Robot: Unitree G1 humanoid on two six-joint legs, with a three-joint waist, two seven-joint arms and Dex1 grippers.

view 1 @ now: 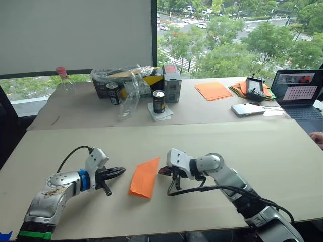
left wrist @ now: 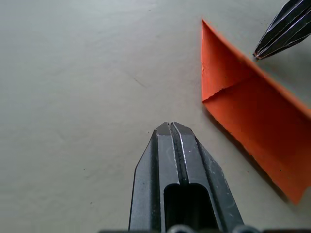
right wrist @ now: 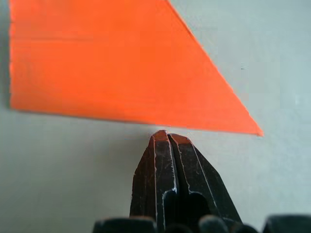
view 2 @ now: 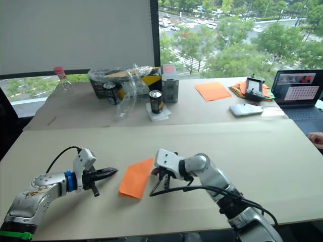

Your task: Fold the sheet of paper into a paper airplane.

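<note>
The sheet of paper lies flat on the pale counter, between the two pincers. It is folded into a narrow shape, with its long axis running away from the robot and one slanted corner pointing to the far side. The left pincer is closed and empty, near the paper's left edge, tips aimed at it. The right pincer is also closed, its tips right at the paper's right edge. Beyond stands a second counter with cans, a neat orange stack and a laptop, under a big window showing trees.
</note>
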